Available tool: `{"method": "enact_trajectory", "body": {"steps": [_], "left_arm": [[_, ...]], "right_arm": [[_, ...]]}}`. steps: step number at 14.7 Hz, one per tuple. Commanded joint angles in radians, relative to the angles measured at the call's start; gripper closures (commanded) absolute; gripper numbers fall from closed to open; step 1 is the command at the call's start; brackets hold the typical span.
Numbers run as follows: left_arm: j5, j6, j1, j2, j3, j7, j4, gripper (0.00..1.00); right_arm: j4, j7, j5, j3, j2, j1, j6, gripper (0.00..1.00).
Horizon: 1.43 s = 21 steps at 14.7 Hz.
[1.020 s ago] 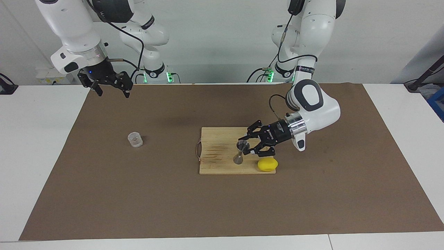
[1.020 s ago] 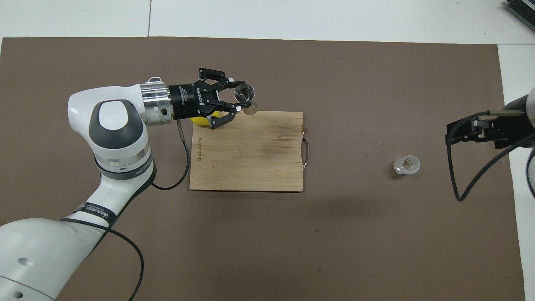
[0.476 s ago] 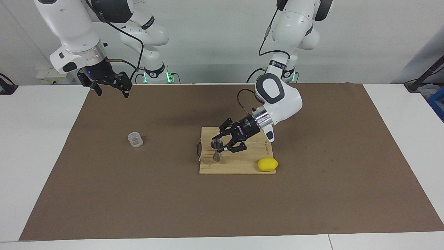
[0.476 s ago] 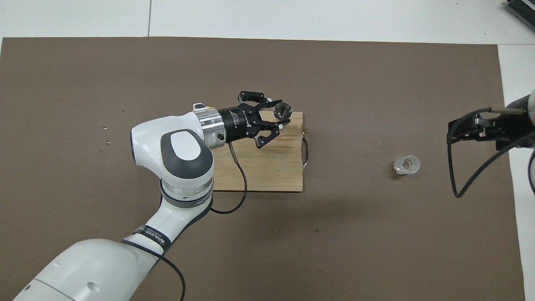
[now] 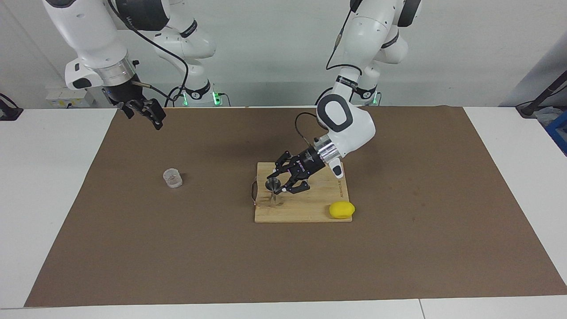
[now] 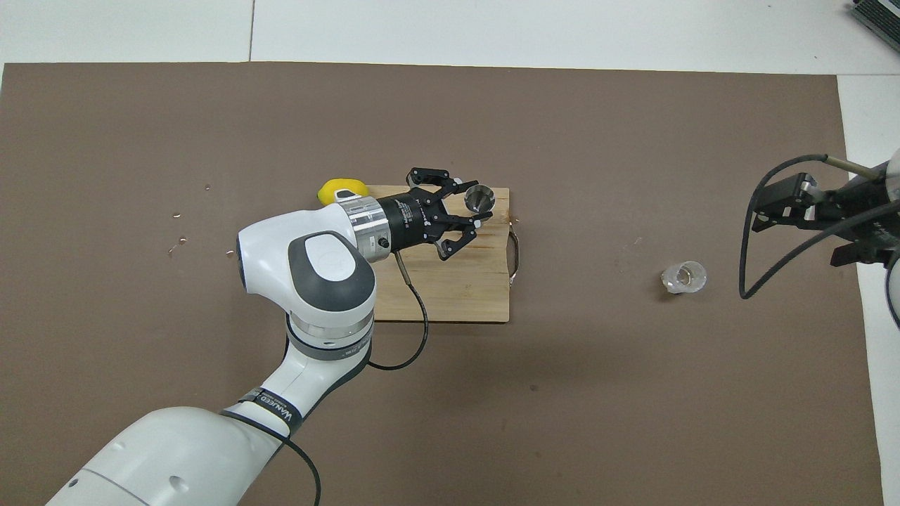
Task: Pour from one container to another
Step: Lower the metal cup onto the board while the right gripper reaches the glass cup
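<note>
A: Above the wooden cutting board (image 5: 303,208), at the corner toward the right arm's end and away from the robots, is held the steel jigger (image 5: 273,191), upright. State of the left tool (image 5: 282,187)?

B: Left tool holds the jigger between its fingers. Right tool (image 5: 142,110) waits over the bench edge nearest the robots, its fingers open.

A: Location of the clear cup (image 5: 172,178)?

B: On the brown mat (image 5: 177,248), well apart from the board, toward the right arm's end.

A: Handling notes?

B: The cup probably is light, rigid and smooth; clamp its side wall, below the rim, with moderate force. The jigger is stiff, slippery and likely tips easily on its small base; steady it at the narrow waist. A lemon (image 5: 341,209) touches the board's other corner.
</note>
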Motion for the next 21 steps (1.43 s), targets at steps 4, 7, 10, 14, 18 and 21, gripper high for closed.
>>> {"method": "enact_trajectory", "body": {"steps": [4,7,10,14,18,21], "left_arm": [[-0.026,0.024,-0.022,0.009,0.011,0.004,-0.002,1.0],[-0.026,0.027,-0.025,0.011,0.013,0.004,-0.004,1.0],[-0.026,0.036,-0.028,0.012,0.013,0.004,-0.004,1.0],[-0.025,0.048,-0.03,0.012,0.013,0.004,-0.007,0.19],[-0.025,0.05,-0.033,0.012,0.013,0.002,-0.007,0.0],[-0.026,0.049,-0.033,0.012,0.013,0.002,-0.007,0.0]], "right_arm": [[-0.094,0.232,0.039,0.005,0.023,-0.058,0.11,0.05],[-0.163,0.363,0.111,0.005,0.031,-0.102,0.214,0.05],[-0.164,0.438,0.198,0.005,0.112,-0.148,0.239,0.02],[-0.215,0.475,0.295,0.003,0.169,-0.193,0.328,0.0],[-0.327,0.466,0.392,0.005,0.183,-0.236,0.421,0.0],[-0.357,0.422,0.444,0.005,0.212,-0.259,0.463,0.0]]}}
